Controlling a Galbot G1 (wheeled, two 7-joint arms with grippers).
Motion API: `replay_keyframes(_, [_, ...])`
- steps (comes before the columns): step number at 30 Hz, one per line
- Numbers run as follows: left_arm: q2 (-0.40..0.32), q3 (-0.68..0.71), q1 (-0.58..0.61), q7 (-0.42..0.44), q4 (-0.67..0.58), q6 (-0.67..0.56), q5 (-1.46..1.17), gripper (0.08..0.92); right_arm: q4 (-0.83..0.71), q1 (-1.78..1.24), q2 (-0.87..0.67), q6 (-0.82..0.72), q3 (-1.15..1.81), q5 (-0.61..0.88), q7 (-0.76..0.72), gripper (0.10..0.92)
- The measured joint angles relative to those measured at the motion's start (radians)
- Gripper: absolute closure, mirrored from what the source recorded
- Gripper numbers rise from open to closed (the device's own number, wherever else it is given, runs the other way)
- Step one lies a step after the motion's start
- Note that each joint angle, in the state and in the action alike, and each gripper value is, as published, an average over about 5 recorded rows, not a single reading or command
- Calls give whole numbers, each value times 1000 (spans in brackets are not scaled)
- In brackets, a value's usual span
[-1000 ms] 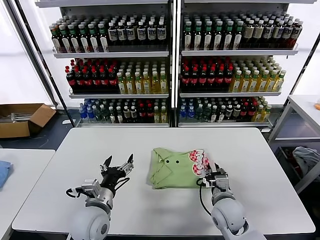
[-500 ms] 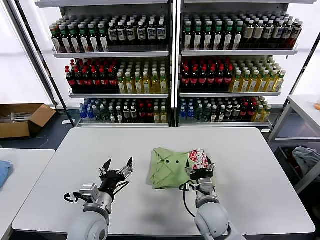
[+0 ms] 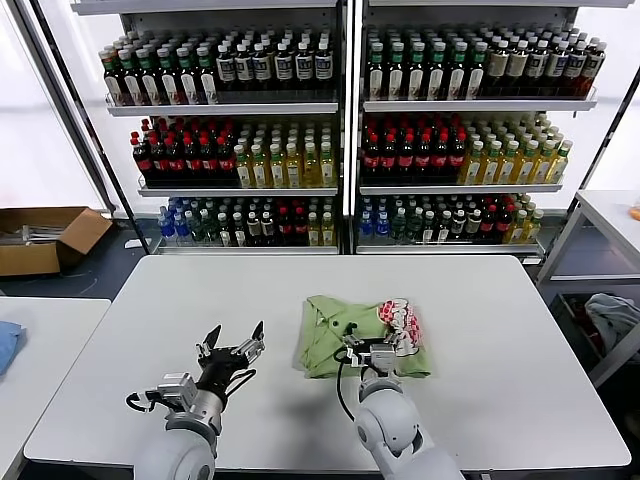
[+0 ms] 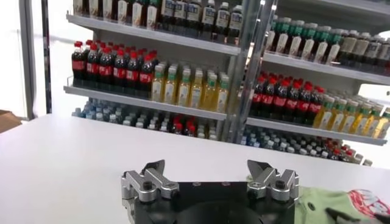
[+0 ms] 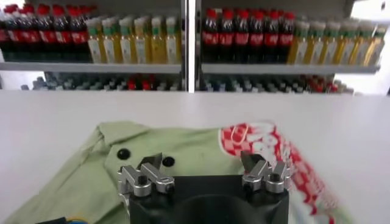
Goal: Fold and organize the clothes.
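Observation:
The light green polo shirt (image 3: 335,335) lies folded in the middle of the white table (image 3: 480,300), its red-and-white print (image 3: 400,320) at the right. It also shows in the right wrist view (image 5: 195,146) with two dark buttons. My right gripper (image 3: 372,348) is open and empty, low over the shirt's near edge (image 5: 201,161). My left gripper (image 3: 232,340) is open and empty above the bare table, left of the shirt (image 4: 210,170). A corner of the shirt shows in the left wrist view (image 4: 329,204).
Shelves of bottles (image 3: 340,130) stand behind the table. A side table (image 3: 40,330) with a blue cloth (image 3: 6,345) is at the left, a cardboard box (image 3: 45,238) on the floor. A pale bundle of garments (image 3: 612,318) sits at the far right.
My right arm has swung left along the shirt's near edge, from its right corner to its middle. My left gripper has drawn back slightly toward me.

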Motion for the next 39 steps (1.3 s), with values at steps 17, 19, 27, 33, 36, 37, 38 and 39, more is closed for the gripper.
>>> replay_keyframes(17, [3, 8, 13, 6, 10, 0, 8, 177, 16, -4, 14, 20, 32, 56, -10, 203])
replay_keyframes(19, [2, 11, 15, 8, 11, 0, 10, 177, 24, 1, 14, 29, 40, 43, -15, 203])
replay_keyframes(27, [0, 16, 22, 12, 14, 0, 16, 177, 10, 30, 13, 46, 84, 23, -34, 203])
replay_keyframes(33, [-3, 22, 25, 13, 16, 0, 20, 177, -37, 56, 28, 51, 113, 50, -35, 203])
replay_keyframes(36, [-3, 22, 29, 15, 20, 0, 23, 177, -59, 61, 37, 55, 125, 63, -33, 203])
replay_keyframes(37, [-3, 22, 30, 16, 21, 0, 24, 177, -66, 62, 39, 56, 129, 67, -32, 203])
replay_keyframes(38, [-3, 21, 31, 17, 23, 0, 25, 177, -71, 61, 40, 57, 132, 69, -32, 203])
replay_keyframes(39, [-2, 21, 33, 18, 23, 0, 25, 177, -76, 61, 42, 59, 135, 72, -33, 203])
